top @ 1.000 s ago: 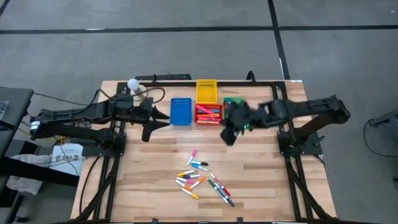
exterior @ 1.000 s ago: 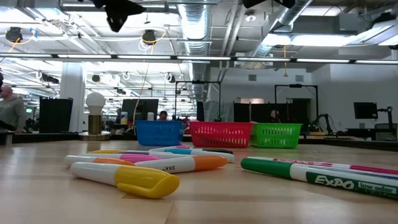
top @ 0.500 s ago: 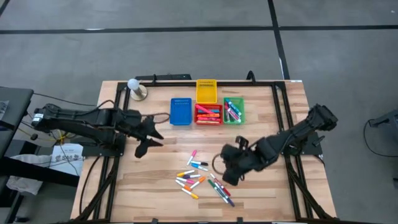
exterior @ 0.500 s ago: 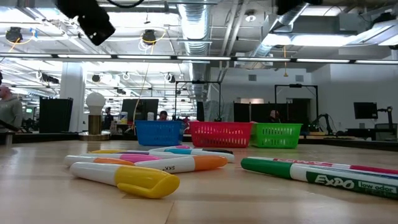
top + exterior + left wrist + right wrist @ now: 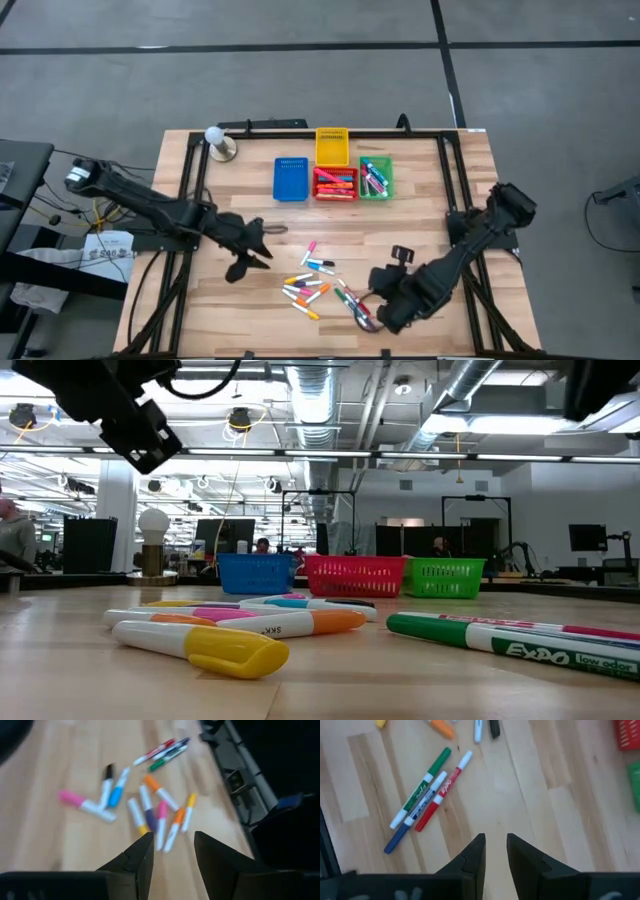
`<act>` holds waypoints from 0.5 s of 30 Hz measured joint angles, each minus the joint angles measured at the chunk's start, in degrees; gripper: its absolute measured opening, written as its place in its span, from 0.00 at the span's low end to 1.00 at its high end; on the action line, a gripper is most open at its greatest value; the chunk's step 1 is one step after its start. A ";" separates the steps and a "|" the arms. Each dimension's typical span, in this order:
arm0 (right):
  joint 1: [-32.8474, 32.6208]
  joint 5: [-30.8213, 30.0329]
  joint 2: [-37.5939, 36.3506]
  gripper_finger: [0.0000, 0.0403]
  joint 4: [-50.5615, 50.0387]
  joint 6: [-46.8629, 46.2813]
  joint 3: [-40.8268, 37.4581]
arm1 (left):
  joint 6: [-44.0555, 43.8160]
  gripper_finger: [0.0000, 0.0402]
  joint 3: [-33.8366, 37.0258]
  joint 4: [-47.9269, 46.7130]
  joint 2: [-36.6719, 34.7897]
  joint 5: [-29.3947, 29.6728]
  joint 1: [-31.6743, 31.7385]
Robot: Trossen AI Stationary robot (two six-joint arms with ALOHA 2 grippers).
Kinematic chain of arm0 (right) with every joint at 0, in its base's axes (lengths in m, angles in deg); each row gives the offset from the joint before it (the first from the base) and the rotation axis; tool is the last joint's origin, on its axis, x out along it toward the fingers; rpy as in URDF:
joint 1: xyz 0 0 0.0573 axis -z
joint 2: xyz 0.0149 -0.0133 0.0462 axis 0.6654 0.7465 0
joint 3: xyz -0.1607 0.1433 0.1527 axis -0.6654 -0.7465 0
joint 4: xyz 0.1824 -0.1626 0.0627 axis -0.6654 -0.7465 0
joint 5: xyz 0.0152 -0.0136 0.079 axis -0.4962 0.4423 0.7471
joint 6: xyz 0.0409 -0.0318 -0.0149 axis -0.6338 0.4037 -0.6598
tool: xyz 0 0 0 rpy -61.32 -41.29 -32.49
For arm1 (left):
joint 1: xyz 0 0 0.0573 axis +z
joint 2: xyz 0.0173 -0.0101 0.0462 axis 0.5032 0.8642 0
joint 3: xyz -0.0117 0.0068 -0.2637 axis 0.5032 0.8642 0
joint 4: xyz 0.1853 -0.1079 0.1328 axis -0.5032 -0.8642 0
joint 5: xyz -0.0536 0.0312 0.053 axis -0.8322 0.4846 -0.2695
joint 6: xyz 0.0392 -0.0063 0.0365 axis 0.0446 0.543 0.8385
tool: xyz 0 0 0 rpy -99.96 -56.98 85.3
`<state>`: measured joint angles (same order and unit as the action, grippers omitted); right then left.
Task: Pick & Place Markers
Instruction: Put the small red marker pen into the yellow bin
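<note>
I'm hovering the right gripper [image 5: 385,312] off the right side of the loose markers [image 5: 322,285], jaws slightly parted and empty; the green, blue and red pens [image 5: 422,802] are lying side by side ahead, slanted across its line; the left gripper [image 5: 250,262], also gaping empty, is moving down toward the pile's left side.

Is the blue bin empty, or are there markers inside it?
Empty, it seems. From above, the blue bin shows only its bare floor, while the red bin and green bin hold markers.
</note>
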<state>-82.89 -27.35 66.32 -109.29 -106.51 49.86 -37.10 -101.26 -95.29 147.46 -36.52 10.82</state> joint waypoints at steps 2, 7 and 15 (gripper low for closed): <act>-1.79 -3.15 0.07 0.17 -0.44 -2.47 0.00 | -1.04 0.35 0.00 4.61 2.81 1.46 -2.38; -6.60 -9.15 -0.04 0.17 -3.09 -9.77 0.00 | -4.46 0.35 -1.65 11.27 10.14 10.04 -7.61; -10.21 -18.76 -0.11 0.17 -0.61 -20.39 -3.04 | -10.30 0.35 -8.36 12.07 20.32 20.36 -13.07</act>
<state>-93.10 -46.11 66.21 -109.90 -126.90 46.81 -47.39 -109.62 -83.22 167.77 -16.16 -2.25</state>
